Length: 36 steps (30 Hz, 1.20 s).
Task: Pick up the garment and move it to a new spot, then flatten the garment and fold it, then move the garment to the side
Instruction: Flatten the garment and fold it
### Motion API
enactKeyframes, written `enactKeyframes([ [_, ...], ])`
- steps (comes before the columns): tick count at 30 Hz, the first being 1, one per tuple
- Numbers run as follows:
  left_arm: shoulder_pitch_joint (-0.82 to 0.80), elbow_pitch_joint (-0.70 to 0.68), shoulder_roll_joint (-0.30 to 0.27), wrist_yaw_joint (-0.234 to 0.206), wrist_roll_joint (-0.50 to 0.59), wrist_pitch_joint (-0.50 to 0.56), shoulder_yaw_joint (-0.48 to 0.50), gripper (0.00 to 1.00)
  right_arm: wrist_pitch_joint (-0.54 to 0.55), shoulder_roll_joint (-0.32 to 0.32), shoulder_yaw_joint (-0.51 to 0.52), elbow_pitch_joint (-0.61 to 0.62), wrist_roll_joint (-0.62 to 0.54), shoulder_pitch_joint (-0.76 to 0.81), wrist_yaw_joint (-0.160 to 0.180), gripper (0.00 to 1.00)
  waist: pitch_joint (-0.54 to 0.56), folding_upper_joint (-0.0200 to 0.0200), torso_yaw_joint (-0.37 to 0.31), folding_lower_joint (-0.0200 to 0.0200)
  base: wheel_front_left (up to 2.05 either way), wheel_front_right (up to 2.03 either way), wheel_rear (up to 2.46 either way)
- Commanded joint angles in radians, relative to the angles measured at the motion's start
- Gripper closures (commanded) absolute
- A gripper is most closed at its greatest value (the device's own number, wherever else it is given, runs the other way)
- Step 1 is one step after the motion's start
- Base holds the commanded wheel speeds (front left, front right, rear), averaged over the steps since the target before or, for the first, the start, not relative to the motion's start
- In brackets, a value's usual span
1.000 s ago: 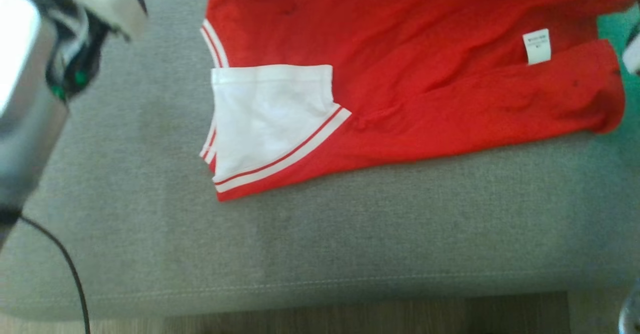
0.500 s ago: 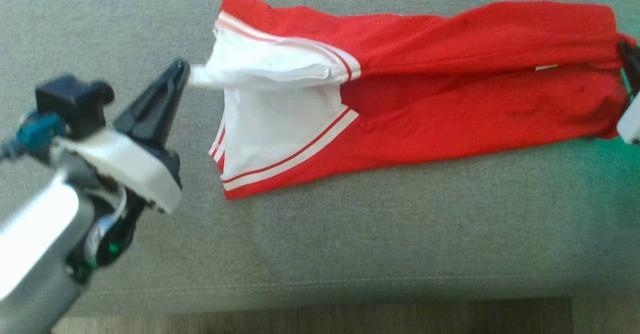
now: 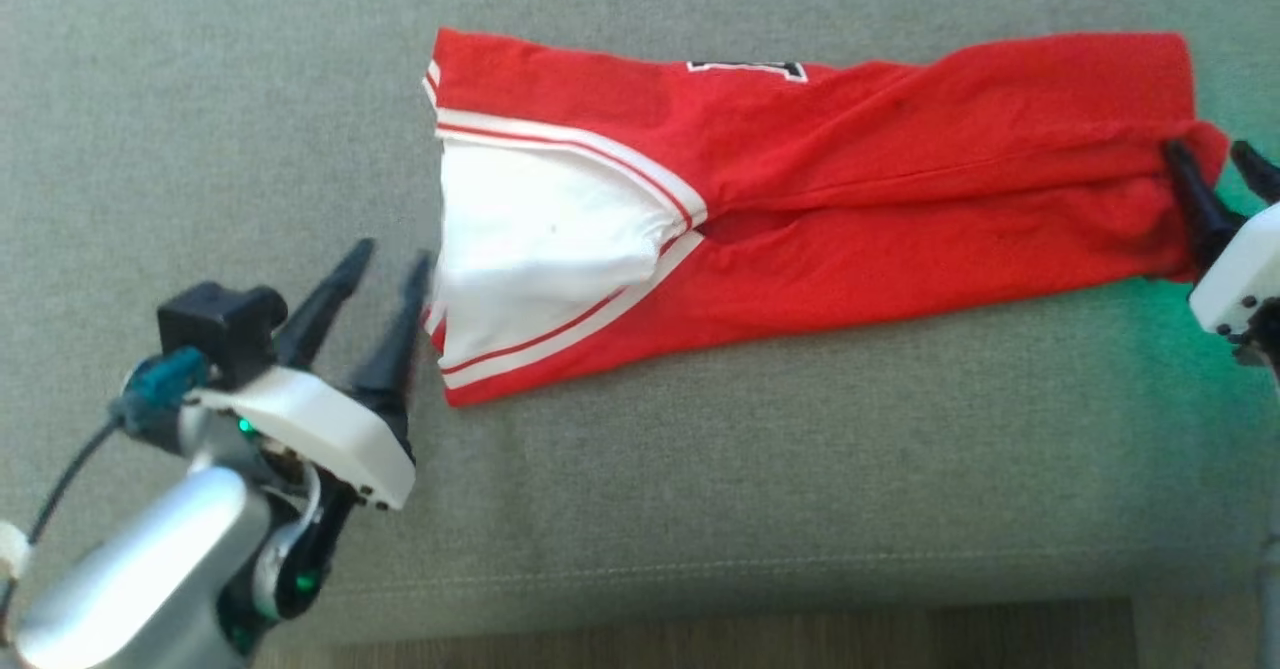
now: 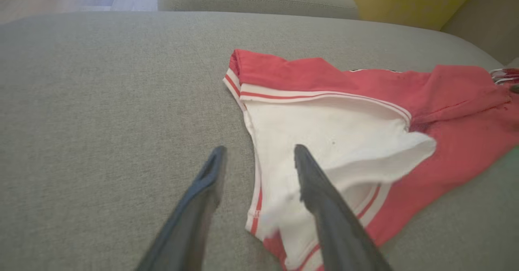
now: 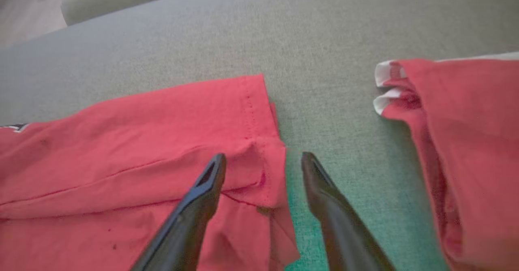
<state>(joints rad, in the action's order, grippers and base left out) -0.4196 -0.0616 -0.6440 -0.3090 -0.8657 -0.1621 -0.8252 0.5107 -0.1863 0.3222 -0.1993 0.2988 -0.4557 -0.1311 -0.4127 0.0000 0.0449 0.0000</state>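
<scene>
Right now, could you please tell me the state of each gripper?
Left gripper: open, gripping nothing, at the garment's white end.
Right gripper: open, gripping nothing, at its red end.

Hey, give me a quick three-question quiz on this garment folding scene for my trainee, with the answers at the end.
1. True or false: the left gripper is shut on the garment.
2. What does the garment lie on? A: wooden table. B: grey cushion. C: metal tray.
3. Fill in: the right gripper, at the garment's red end, has its jaws ____.
Key: 1 false, its jaws stand apart beside the white panel; 2 B; 3 open.
</scene>
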Motion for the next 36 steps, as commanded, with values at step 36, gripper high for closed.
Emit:
enactKeyframes([
  [36, 0.278, -0.025, 0.337, -0.129, 0.479, -0.1, 0.199, 0.0, -0.115, 0.099, 0.256, -0.48, -0.369, -0.173, 0.0, 0.0, 0.173, 0.0, 0.109, 0.0, 0.0, 0.0, 0.0],
])
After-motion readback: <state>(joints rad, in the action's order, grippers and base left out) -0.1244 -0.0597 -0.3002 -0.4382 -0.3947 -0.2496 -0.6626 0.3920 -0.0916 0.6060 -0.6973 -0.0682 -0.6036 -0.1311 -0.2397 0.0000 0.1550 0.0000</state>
